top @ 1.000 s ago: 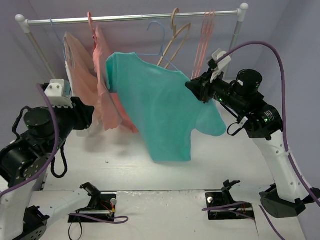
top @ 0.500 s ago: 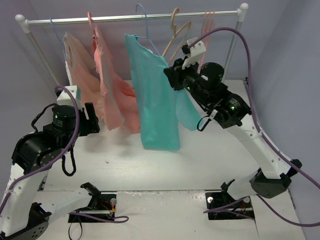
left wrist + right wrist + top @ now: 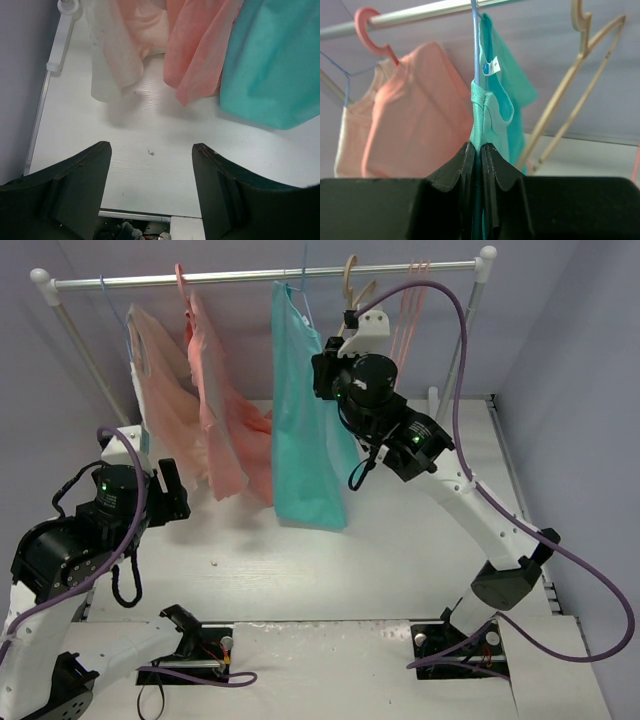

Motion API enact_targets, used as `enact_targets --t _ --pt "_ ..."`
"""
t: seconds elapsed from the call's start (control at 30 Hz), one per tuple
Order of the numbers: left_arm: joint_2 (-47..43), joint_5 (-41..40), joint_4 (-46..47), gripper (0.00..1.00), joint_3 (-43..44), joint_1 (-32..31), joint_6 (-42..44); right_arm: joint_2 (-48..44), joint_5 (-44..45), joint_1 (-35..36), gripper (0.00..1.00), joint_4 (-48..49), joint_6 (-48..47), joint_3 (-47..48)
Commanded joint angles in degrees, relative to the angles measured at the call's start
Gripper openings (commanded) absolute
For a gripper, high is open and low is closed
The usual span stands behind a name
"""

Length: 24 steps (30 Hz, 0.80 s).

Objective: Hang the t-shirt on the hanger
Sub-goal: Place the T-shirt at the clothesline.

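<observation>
The teal t-shirt (image 3: 305,420) hangs edge-on from my right gripper on the thin light-blue hanger (image 3: 304,275), whose hook reaches up to the rail (image 3: 250,276). My right gripper (image 3: 325,365) is up at the shirt's shoulder. In the right wrist view it (image 3: 480,146) is shut on the teal fabric (image 3: 492,105) with the hanger wire (image 3: 476,50) rising from between the jaws. My left gripper (image 3: 170,488) is low at the left, away from the shirt. In its wrist view it (image 3: 151,150) stands open over bare table, the shirt's hem (image 3: 270,75) ahead to the right.
A salmon-pink garment (image 3: 215,410) and a pale peach garment (image 3: 160,380) hang left of the t-shirt. A beige hanger (image 3: 352,295) and thin pink hangers (image 3: 410,310) hang to its right. The rail's posts (image 3: 85,350) stand on the white table (image 3: 400,570).
My right arm has carried the t-shirt on its hanger left to the rail, and the shirt has turned edge-on. My left gripper has opened and drawn back low at the left.
</observation>
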Motion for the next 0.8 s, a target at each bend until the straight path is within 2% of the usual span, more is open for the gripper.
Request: enact_targets --t 0.0,0.17,0.47,0.77 --pt "-0.2 -0.6 -0.2 0.66 -0.4 -0.1 -1.6 2.4 5.5 1.8 0.00 9.5 2.5 6.6" --pt "-0.6 0.3 -1.3 0.66 -1.3 0.0 -1.8 6.7 8.1 2.2 0.00 9.4 6.0 10.0" --pt "-2.0 1.5 -2.2 0.66 -2.4 0.0 -1.9 12.4 9.0 3.2 0.00 8.8 9.1 10.1" --pt "-1.8 4.0 -2.7 0.66 -1.8 0.0 -0.3 10.3 5.6 3.7 0.03 11.3 10.1 0.7"
